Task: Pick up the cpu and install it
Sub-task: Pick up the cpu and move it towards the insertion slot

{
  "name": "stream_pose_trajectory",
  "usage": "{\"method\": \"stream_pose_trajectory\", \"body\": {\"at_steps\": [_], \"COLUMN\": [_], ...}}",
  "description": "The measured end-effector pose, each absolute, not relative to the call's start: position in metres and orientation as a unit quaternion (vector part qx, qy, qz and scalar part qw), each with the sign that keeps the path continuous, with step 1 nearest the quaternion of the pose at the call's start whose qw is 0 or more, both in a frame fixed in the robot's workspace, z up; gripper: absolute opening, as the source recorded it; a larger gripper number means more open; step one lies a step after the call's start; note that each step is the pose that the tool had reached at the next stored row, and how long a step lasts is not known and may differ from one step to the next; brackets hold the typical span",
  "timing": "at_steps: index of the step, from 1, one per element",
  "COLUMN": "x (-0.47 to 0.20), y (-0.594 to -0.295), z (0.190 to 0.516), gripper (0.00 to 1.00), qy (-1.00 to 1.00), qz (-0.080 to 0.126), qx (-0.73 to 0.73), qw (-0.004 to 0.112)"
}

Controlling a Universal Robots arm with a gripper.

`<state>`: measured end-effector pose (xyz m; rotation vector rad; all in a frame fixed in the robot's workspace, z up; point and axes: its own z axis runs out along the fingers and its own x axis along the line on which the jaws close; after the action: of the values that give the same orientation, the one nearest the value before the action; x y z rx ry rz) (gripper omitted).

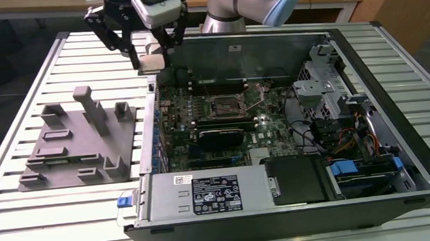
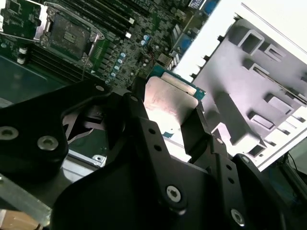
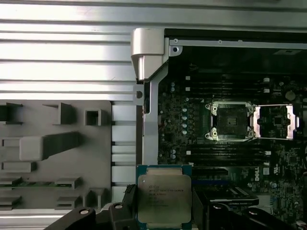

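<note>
The cpu [image 1: 152, 63] is a small flat square chip with a pale metal top. It hangs in the air, and my gripper [image 1: 152, 58] is shut on it by its edges. In the exterior view it is above the far corner of the open computer case [image 1: 396, 199], on that view's left. Both wrist views show the cpu [image 2: 170, 98] [image 3: 164, 197] between my black fingers [image 2: 144, 120]. The motherboard's square socket [image 1: 224, 105] [image 3: 230, 120] [image 2: 67, 31] lies open and bare, its metal frame [image 3: 274, 122] flipped to one side.
A grey fixture [image 1: 76, 144] [image 3: 48, 153] with posts and slots lies on the slatted table [image 1: 28, 218] beside the case. Inside the case are a power supply [image 1: 204, 194], a black module [image 1: 220, 137], drive cages [image 1: 323, 87] and cables.
</note>
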<state>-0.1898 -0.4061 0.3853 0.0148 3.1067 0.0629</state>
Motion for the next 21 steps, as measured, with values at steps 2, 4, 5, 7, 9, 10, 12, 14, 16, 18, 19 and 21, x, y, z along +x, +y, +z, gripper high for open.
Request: {"method": "stream_pose_trajectory", "body": {"at_steps": [2, 4, 5, 7, 9, 10, 12, 14, 16, 18, 19, 21], "x": [-0.185, -0.18, -0.178, -0.173, -0.168, -0.166, -0.16, -0.154, -0.148, -0.141, -0.138, -0.131], "y": [-0.406, -0.406, -0.406, -0.406, -0.406, -0.406, -0.406, -0.406, -0.406, -0.405, -0.405, -0.405], "z": [0.382, 0.379, 0.377, 0.373, 0.369, 0.368, 0.364, 0.361, 0.358, 0.355, 0.354, 0.352], "gripper": [0.54, 0.54, 0.54, 0.54, 0.54, 0.54, 0.54, 0.54, 0.54, 0.54, 0.54, 0.54], "qy": [1.0, 1.0, 1.0, 1.0, 1.0, 1.0, 1.0, 1.0, 1.0, 1.0, 1.0, 1.0], "qz": [0.02, 0.02, 0.02, 0.02, 0.02, 0.02, 0.02, 0.02, 0.02, 0.02, 0.02, 0.02], "qx": [0.005, 0.005, 0.005, 0.005, 0.005, 0.005, 0.005, 0.005, 0.005, 0.005, 0.005, 0.005], "qw": [0.016, 0.016, 0.015, 0.014, 0.013, 0.013, 0.011, 0.01, 0.009, 0.008, 0.008, 0.007]}}
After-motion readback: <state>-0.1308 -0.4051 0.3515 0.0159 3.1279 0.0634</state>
